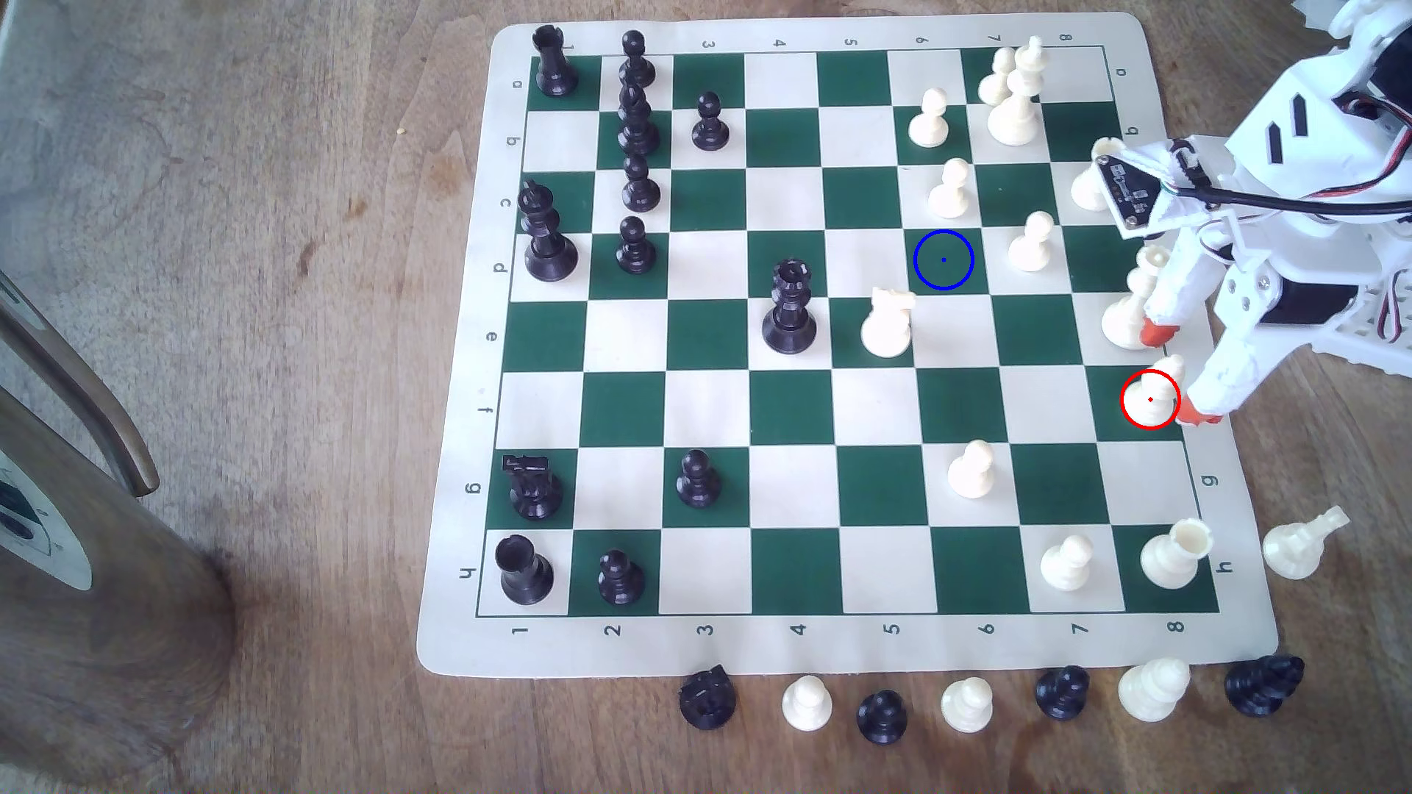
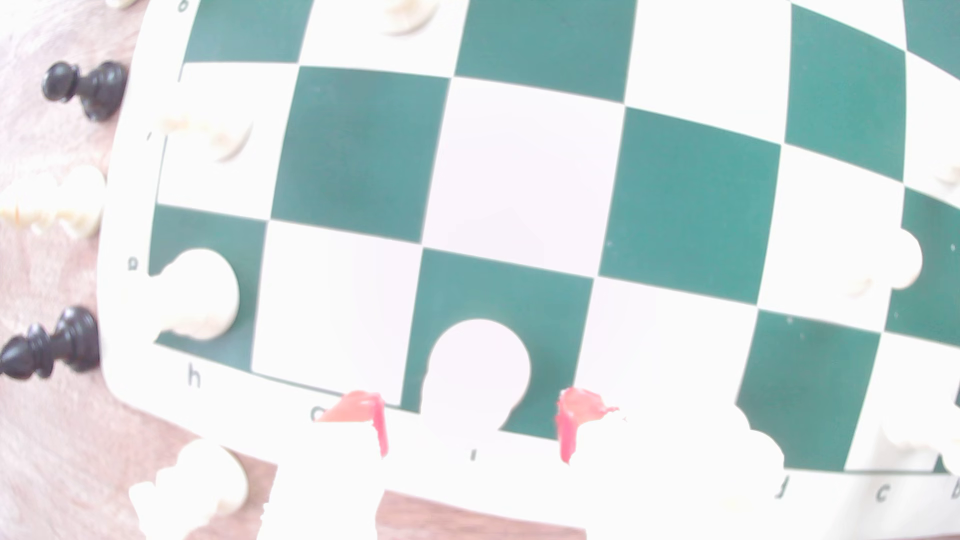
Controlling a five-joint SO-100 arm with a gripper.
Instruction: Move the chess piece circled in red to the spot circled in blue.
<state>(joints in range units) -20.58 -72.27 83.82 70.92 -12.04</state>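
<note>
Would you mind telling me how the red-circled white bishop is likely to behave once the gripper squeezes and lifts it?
The bishop looks like rigid moulded plastic, so probably stiff and light. Its round base and slim neck suggest it could tip if nudged up high. The gripper is open with its red-tipped fingers either side, and the smooth rounded surface might slip.

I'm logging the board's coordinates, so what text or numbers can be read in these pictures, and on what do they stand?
"1" to "8": near border of the chess mat, exterior view; fainter along the far border.
"a" to "h": both side borders of the mat, turned sideways.
"h", "d", "c", "b": mat border, wrist view; its other letters are too blurred or hidden.
Round label on the brown object: unreadable.
</note>
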